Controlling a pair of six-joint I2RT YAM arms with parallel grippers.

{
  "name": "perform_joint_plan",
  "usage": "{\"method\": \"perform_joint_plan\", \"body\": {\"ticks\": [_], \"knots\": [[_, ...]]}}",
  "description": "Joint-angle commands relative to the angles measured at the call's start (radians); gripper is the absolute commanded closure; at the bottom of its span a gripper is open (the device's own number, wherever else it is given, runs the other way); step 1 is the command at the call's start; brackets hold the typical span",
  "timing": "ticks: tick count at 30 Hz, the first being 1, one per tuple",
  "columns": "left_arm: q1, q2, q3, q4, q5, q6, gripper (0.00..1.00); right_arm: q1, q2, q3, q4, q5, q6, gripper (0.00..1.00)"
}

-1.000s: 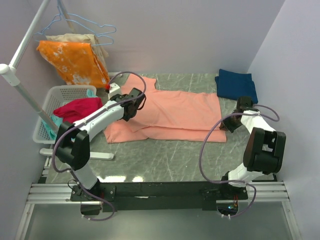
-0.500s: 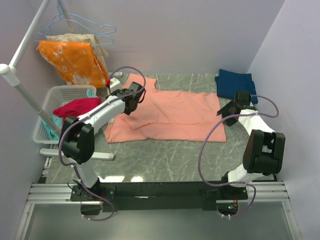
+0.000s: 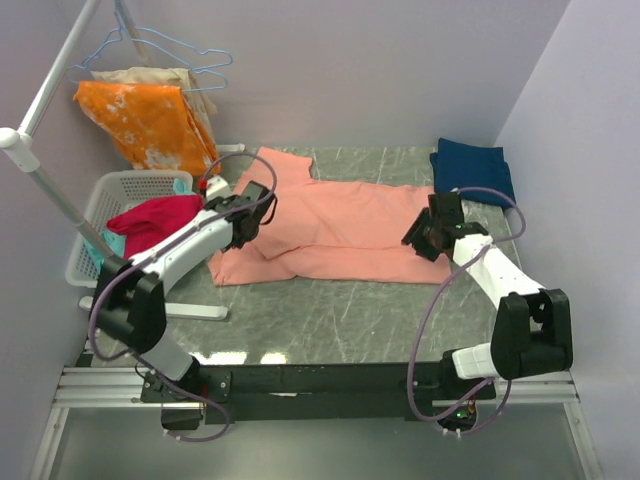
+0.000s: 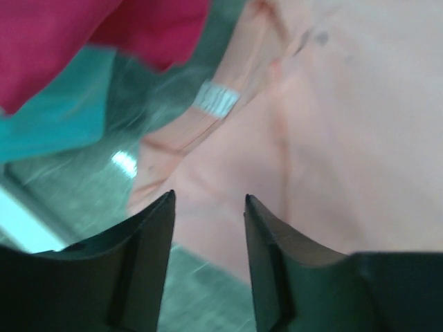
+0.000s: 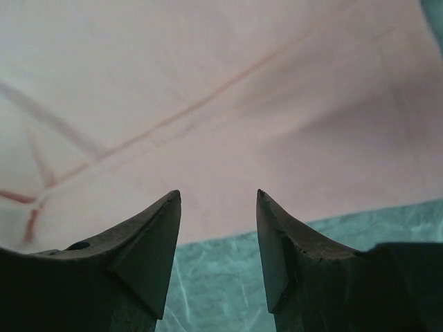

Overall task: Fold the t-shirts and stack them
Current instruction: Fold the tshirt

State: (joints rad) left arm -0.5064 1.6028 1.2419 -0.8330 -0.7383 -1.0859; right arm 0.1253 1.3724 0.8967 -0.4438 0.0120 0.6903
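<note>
Both my hands hover open over the salmon-pink t-shirt (image 3: 350, 228) spread on the desk (image 3: 330, 315). I see the left hand (image 3: 255, 205) above its collar end and the right hand (image 3: 425, 232) above its opposite edge. The navy t-shirt (image 3: 472, 170) lies folded at the far right corner.

Left arm (image 3: 185, 250), rising from left end of black base rail (image 3: 320, 385): white moulded link shells, black blocky joint housings; right arm (image 3: 490, 275), rising from right end of base rail: same white-and-black build, large black elbow block; thin grey-purple cable (image 3: 415, 335) looping beside each arm, running down to base rail; left gripper (image 4: 208, 200) and right gripper (image 5: 218, 197): matte dark fingers (image 5: 149, 256), wedge-shaped, tapering to blunt points, inner faces flat
</note>
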Motion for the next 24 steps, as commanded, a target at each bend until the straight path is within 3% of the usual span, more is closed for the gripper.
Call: {"method": "perform_joint_plan", "body": {"ticks": [1, 6, 9, 15, 24], "knots": [[-0.001, -0.130, -0.129, -0.040, 0.115, -0.028, 0.53, 0.004, -0.019, -0.080, -0.019, -0.027, 0.031, 0.45], [-0.001, -0.090, -0.157, -0.032, 0.142, -0.008, 0.69, 0.002, 0.086, -0.070, -0.013, -0.043, 0.026, 0.46], [-0.001, -0.058, -0.168, 0.004, 0.142, -0.008, 0.71, 0.002, 0.141, -0.050, -0.010, -0.043, 0.022, 0.47], [0.006, 0.026, -0.168, 0.035, 0.160, -0.008, 0.69, -0.007, 0.217, -0.035, -0.058, 0.016, 0.026, 0.49], [0.008, 0.155, -0.177, -0.118, 0.100, -0.107, 0.68, -0.055, 0.246, -0.087, -0.134, 0.019, 0.066, 0.56]]}}
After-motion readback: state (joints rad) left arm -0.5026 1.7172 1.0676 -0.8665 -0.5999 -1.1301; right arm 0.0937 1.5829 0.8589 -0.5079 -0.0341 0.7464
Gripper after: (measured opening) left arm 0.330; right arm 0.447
